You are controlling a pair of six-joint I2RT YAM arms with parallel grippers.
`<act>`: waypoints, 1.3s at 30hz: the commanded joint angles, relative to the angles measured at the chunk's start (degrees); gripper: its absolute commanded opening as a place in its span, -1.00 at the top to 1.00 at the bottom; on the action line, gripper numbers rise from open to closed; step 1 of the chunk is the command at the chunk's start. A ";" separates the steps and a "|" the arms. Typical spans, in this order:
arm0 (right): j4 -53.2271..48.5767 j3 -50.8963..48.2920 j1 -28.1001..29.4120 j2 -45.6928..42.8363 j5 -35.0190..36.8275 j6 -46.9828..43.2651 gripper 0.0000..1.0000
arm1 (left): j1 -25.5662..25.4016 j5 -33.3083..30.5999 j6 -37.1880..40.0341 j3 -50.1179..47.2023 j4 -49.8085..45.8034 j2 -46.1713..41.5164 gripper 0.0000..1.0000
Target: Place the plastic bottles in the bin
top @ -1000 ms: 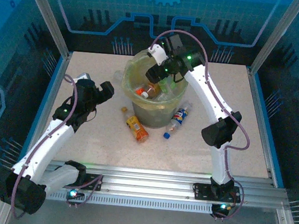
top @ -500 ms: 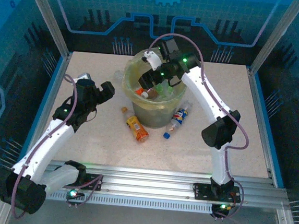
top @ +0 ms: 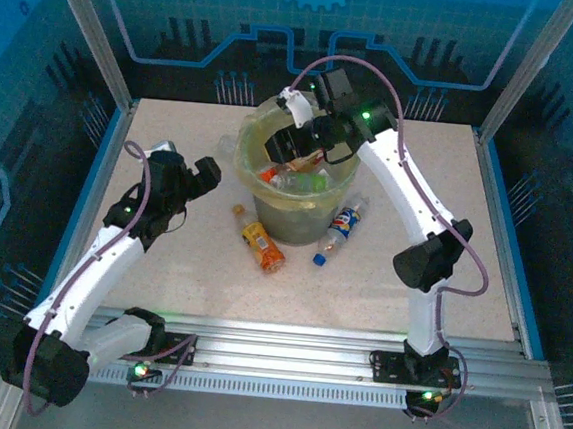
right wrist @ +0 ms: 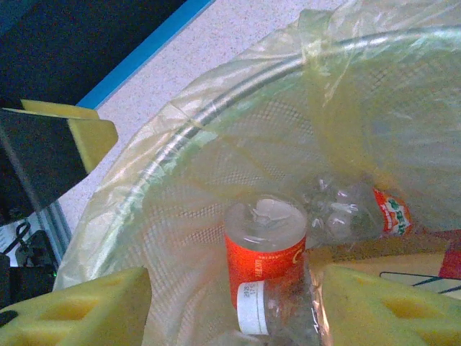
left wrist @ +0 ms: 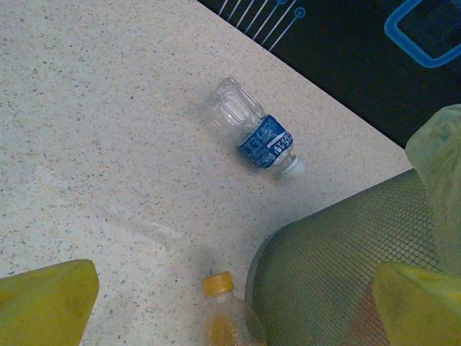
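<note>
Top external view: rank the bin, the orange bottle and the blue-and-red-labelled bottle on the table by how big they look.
1. The bin, by far the largest.
2 and 3. The orange bottle and the blue-and-red-labelled bottle look about alike, so I leave them unranked.

Speckled beige table (top: 361,281) inside blue-lit glass walls (top: 183,15).

Speckled beige table (top: 180,286), blue edge strips (top: 505,239), aluminium rail (top: 284,360) at near edge, dark circuit-patterned backdrop (top: 181,40).
</note>
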 commanded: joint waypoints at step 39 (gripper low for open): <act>2.37 -47.00 -2.44 -43.11 41.62 24.23 -0.99 | -6.49 27.93 -14.15 -17.67 8.62 9.12 -0.98</act>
